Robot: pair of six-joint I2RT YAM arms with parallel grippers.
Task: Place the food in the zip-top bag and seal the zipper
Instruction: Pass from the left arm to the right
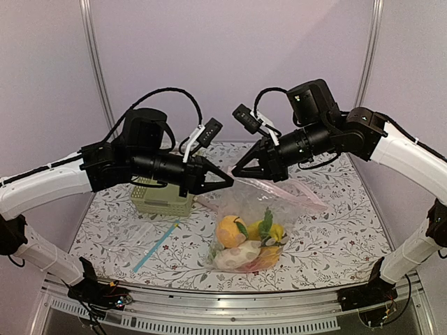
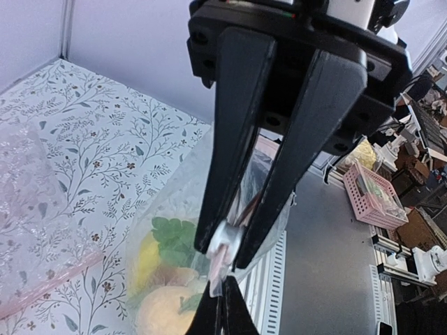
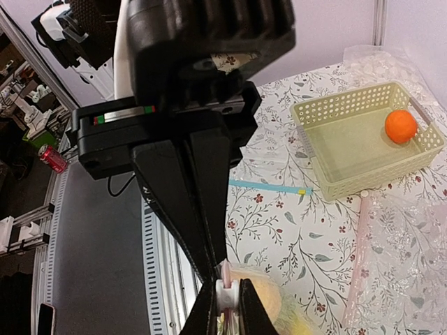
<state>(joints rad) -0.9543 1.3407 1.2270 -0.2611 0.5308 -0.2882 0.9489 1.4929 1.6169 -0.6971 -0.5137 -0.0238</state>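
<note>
- Both arms meet over the middle of the table (image 1: 335,244), tips almost touching above the zip-top bag (image 1: 283,199). The bag slumps at near centre with its mouth lifted toward them.
- The left gripper (image 2: 227,255) is clamped on the zipper (image 2: 218,261) — the pale pink strip is pinched flat between its fingertips at one end of the mouth.
- The right gripper (image 3: 227,301) meets it tip to tip. Its own camera shows the jaws drawn in onto the same pale strip, so I read it as pinched on the zipper just beside the left's hold.
- Most of the food (image 1: 246,241) sits in the bag's belly. An orange-coloured fruit, a lemon, green leaves and a pale pink-white piece show through the plastic.
- One small orange (image 3: 401,126) lies alone in the pale green basket (image 3: 370,176), left and far of the bag and well apart from it — so loading looks unfinished unless that piece is meant to stay out.
- A flat clear bag with a blue strip (image 1: 157,246) lies near left, touched by neither arm.
- Sealing looks barely begun. Both holds are at one end of the strip, and the rest of the mouth seems to spread loose toward the right. Whether any length is pressed closed cannot be told.
- Left to do, as I judge it: run the pinch along the zipper, and deal with the stray orange.
</note>
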